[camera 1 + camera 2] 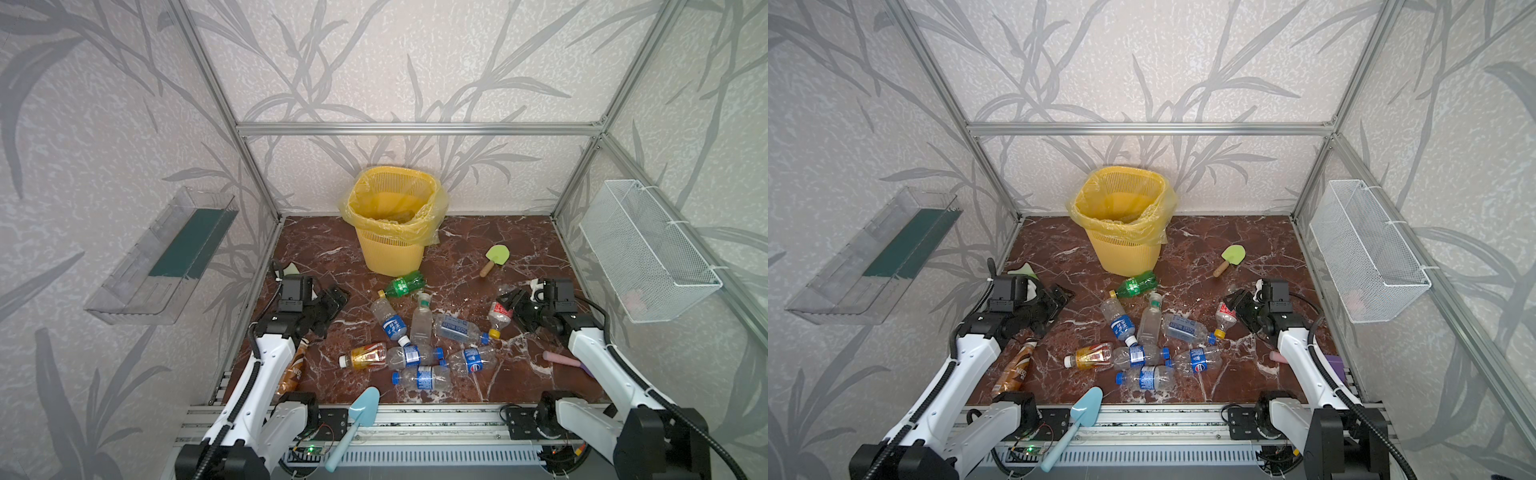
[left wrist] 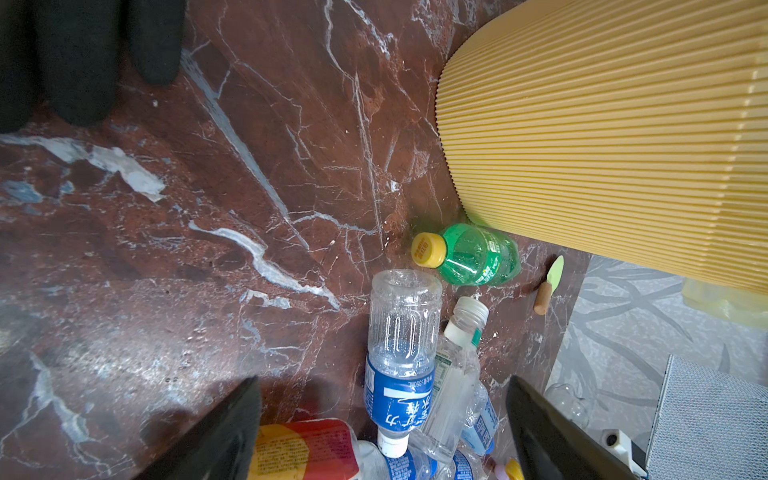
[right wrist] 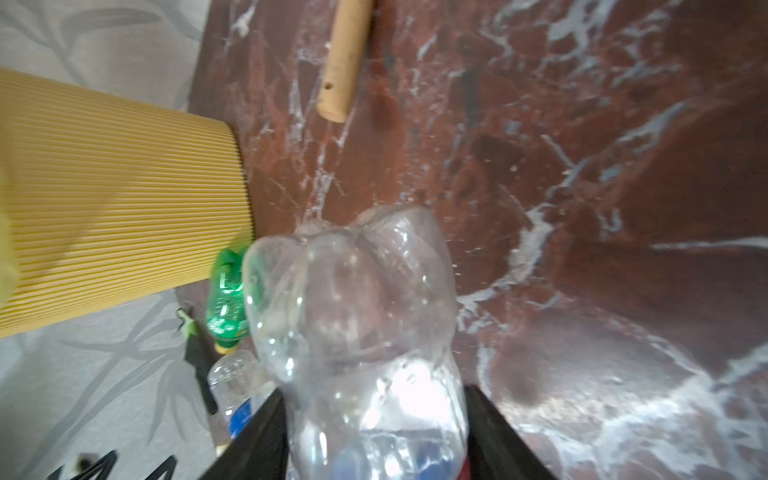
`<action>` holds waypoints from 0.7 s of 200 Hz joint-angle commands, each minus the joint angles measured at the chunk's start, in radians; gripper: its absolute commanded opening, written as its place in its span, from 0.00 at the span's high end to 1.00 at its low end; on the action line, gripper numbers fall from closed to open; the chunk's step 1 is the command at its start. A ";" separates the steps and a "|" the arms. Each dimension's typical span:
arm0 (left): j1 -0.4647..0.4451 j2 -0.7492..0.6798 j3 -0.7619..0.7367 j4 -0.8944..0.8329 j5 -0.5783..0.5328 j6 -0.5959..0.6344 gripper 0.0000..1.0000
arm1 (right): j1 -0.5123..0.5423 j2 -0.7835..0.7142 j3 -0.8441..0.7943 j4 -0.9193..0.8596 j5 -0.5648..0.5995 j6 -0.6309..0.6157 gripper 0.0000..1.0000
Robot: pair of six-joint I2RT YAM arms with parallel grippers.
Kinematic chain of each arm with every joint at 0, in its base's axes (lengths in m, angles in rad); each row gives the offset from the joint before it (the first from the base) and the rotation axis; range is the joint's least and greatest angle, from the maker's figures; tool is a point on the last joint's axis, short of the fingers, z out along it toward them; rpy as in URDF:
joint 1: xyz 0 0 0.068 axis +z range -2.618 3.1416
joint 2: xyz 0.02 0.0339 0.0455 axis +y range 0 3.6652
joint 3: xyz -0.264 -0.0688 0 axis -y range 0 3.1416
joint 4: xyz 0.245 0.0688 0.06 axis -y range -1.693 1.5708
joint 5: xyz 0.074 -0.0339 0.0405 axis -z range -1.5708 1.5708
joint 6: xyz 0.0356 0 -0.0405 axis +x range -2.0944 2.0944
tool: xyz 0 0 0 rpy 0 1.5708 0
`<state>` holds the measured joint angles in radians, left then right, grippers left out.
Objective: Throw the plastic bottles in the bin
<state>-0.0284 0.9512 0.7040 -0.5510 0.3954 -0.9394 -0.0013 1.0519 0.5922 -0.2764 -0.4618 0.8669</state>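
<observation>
Clear plastic wall tray [image 1: 162, 257] on the left, not in play. Left tool [image 1: 332, 305] hovers over the left of the red-brown marble counter [image 1: 316, 249], jaws wide apart and empty. A brown coffee-label bottle [image 1: 293, 365] lies near-left, partly under that arm. Centre pile: an orange-labelled bottle [image 1: 365, 357] touching several clear blue-label bottles [image 1: 390, 322], lying flat and overlapping. Green bottle with yellow cap [image 1: 405, 284] sits at the near foot of the yellow lattice bin [image 1: 390, 253], far centre; its bag-lined rim is well above the bottles. Light-blue toy shovel [image 1: 361, 409] is on the near rail, clear of the pile. Right tool [image 1: 513, 301] is clamped on a clear red-label bottle [image 1: 498, 316], with the base sticking out past the jaws in the right wrist view. The bottles look empty: light, thin-walled, slick, likely to dent or roll. Best grip is probably across the labelled mid-body. Green paddle with wooden handle [image 1: 494, 259] lies right of the bin, near that arm's route. White mesh basket [image 1: 648, 253] hangs on the right wall.
</observation>
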 commanded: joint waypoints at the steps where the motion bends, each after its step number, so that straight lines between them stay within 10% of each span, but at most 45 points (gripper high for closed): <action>1: 0.003 0.004 0.012 0.013 0.016 -0.009 0.08 | 0.008 -0.011 0.118 0.187 -0.148 0.177 0.38; 62: 0.003 0.018 0.177 -0.046 0.009 -0.022 0.08 | 0.280 0.567 1.169 0.180 -0.063 0.345 0.22; 140: 0.005 -0.036 0.092 -0.044 -0.046 -0.009 0.08 | 0.182 0.264 0.494 0.180 0.001 0.247 0.13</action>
<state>-0.0284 0.9333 0.8467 -0.5751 0.3702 -0.9463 0.2207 1.5005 1.2530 -0.0765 -0.5079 1.1744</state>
